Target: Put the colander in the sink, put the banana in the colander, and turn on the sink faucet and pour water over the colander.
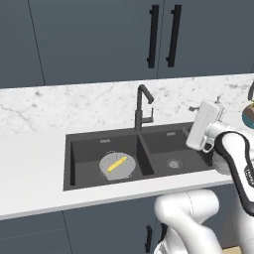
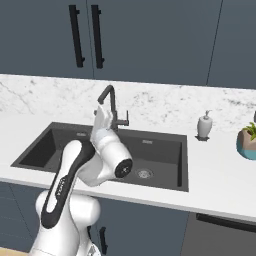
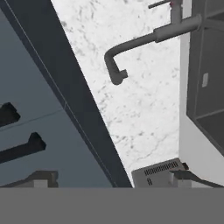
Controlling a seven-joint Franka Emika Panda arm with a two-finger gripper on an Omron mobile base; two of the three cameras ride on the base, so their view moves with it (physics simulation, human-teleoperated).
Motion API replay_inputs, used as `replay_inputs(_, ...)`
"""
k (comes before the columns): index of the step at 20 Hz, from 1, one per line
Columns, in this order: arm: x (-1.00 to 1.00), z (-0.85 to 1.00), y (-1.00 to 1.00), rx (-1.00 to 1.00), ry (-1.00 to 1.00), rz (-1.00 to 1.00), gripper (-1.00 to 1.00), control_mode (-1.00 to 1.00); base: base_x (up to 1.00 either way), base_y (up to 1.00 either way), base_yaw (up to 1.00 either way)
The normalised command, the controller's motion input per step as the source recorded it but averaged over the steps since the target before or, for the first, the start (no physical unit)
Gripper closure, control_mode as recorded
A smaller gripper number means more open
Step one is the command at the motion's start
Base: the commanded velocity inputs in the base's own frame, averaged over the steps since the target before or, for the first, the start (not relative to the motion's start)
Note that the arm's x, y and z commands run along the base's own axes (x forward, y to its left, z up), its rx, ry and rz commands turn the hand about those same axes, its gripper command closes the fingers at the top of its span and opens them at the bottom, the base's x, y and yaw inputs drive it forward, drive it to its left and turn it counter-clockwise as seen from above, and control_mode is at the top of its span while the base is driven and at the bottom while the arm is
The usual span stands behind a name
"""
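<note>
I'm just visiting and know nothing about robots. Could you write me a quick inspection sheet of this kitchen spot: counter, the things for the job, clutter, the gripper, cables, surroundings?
Surface: white counter around a dark double-basin sink.
Job's things: colander sits in the left basin; banana lies inside it. Sink faucet stands behind the divider; no water seen running.
Clutter: white soap dispenser and a potted plant on the counter to the right.
Gripper: gripper raised above the right basin, facing the faucet, holding nothing; open or shut cannot be told.
Cables: nothing seen.
Surroundings: marble backsplash, dark blue cabinets with black handles.
</note>
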Motion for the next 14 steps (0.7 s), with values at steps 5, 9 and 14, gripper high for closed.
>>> replay_inputs(5,0.00,0.00,-0.15,0.00,-0.20,0.31,-1.00,-1.00,0.00,0.00,0.00)
replay_inputs(9,0.03,0.00,0.00,-0.09,-0.02,0.39,-1.00,-1.00,0.00,0.00,0.00)
replay_inputs(14,0.00,0.02,0.00,-0.03,-0.04,0.33,-1.00,-1.00,0.00,0.00,0.00)
